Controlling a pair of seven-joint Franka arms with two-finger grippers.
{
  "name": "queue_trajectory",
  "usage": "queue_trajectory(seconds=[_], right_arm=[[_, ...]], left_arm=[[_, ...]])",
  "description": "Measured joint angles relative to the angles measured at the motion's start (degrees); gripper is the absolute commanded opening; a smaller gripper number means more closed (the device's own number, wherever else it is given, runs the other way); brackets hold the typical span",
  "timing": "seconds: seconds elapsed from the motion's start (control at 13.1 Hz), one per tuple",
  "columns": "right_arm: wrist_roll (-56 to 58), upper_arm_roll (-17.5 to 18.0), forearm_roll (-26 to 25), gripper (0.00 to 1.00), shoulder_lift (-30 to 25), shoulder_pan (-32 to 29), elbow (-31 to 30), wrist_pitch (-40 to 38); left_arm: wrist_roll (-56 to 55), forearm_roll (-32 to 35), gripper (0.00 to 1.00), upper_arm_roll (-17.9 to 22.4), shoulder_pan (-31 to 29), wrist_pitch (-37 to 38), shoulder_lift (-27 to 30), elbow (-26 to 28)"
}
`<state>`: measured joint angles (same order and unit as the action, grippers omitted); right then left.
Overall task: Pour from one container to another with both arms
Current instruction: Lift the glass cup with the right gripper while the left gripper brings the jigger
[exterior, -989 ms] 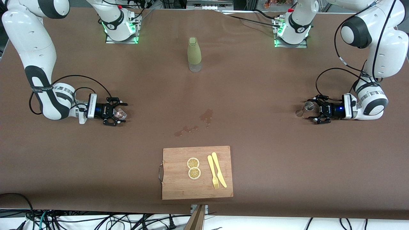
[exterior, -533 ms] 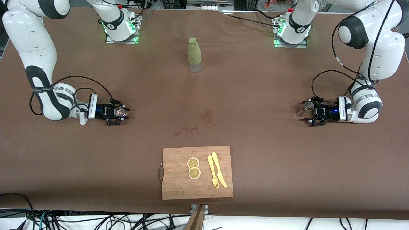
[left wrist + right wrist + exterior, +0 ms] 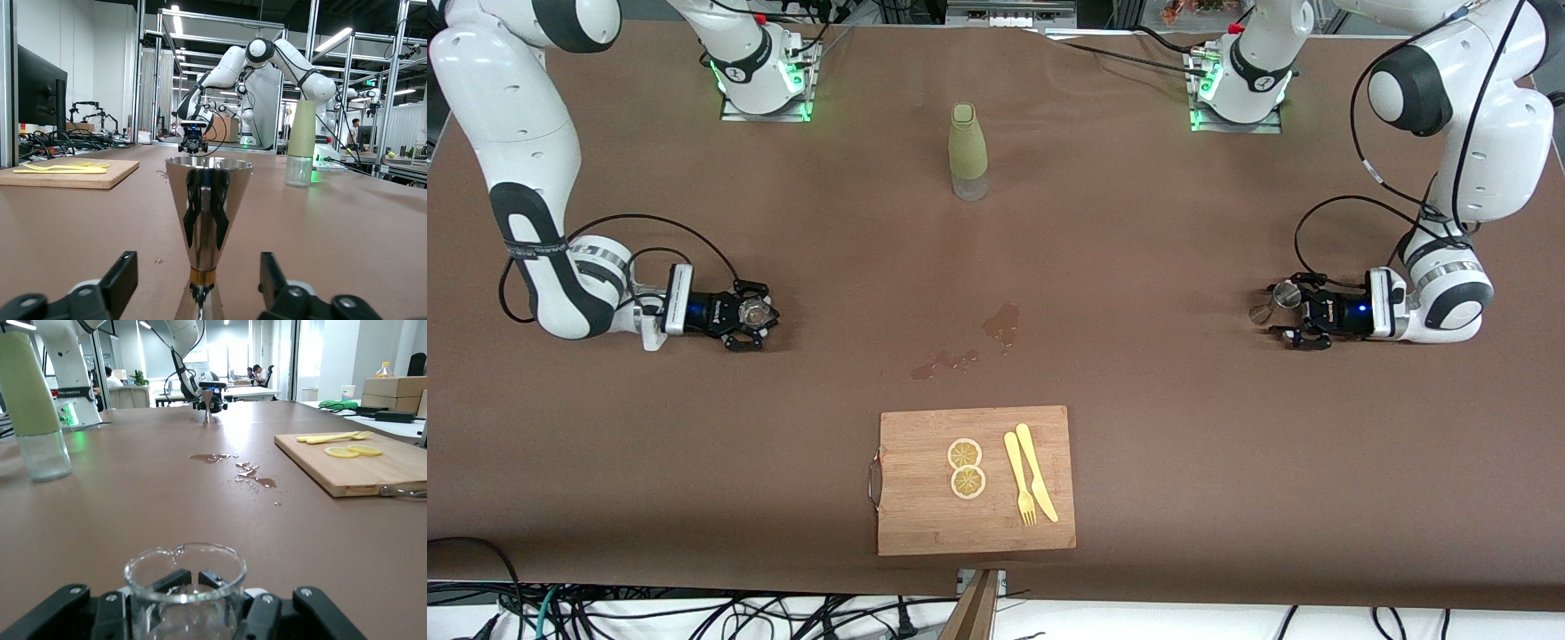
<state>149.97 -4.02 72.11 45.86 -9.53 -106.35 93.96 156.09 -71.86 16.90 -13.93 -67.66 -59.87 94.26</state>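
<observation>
1. We see a small clear glass beaker (image 3: 757, 312) being lifted off the brown table (image 3: 1138, 400) at the right arm's end. Whether anything is in it we cannot tell. The right gripper (image 3: 752, 315) has its fingers closed tight against the glass wall, holding it.
2. A steel jigger (image 3: 207, 227), shaped like two cones joined at a narrow waist with a gold band, stands upright toward the left arm's end; its contents are hidden. The left gripper (image 3: 1285, 314) sits low at the table with its fingers (image 3: 120, 283) on either side of the jigger, a clear gap between each finger and the metal, so nothing is gripped.
3. A bottle (image 3: 967, 151) with an olive-green sleeve and clear base stands between the two arm bases; the clear part looks empty.
4. A few wet spill marks (image 3: 969, 347) lie mid-table, nearer the front camera than the bottle.
5. A wooden cutting board (image 3: 925, 524) nearest the front camera carries two lemon slices (image 3: 966, 468), a yellow fork (image 3: 1018, 480) and knife (image 3: 1037, 473).
6. Both arms are white with black bands.
</observation>
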Motion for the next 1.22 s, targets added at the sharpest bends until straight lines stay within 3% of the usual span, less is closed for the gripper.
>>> queue_trajectory(seconds=[0.3, 0.46, 0.91, 1.22], right_arm=[[-9.16, 3.47, 0.10, 0.00, -0.02, 0.27, 5.06, -1.56], [-13.05, 5.42, 0.11, 0.00, -0.02, 1.36, 7.20, -1.10], [-20.38, 6.49, 0.56, 0.00, -0.09, 5.44, 12.12, 0.81], [-26.87, 6.89, 1.09, 0.00, -2.07, 10.09, 14.59, 8.38]], left_arm=[[-0.01, 0.01, 0.13, 0.04, 0.00, -0.02, -0.16, 0.02], [0.10, -0.04, 0.00, -0.01, -0.07, 0.30, -0.28, -0.03], [1.12, -0.02, 0.00, -0.01, -0.13, 0.33, -0.31, -0.04], [0.25, 0.02, 0.00, -0.52, 0.67, -1.10, 0.19, -1.03]])
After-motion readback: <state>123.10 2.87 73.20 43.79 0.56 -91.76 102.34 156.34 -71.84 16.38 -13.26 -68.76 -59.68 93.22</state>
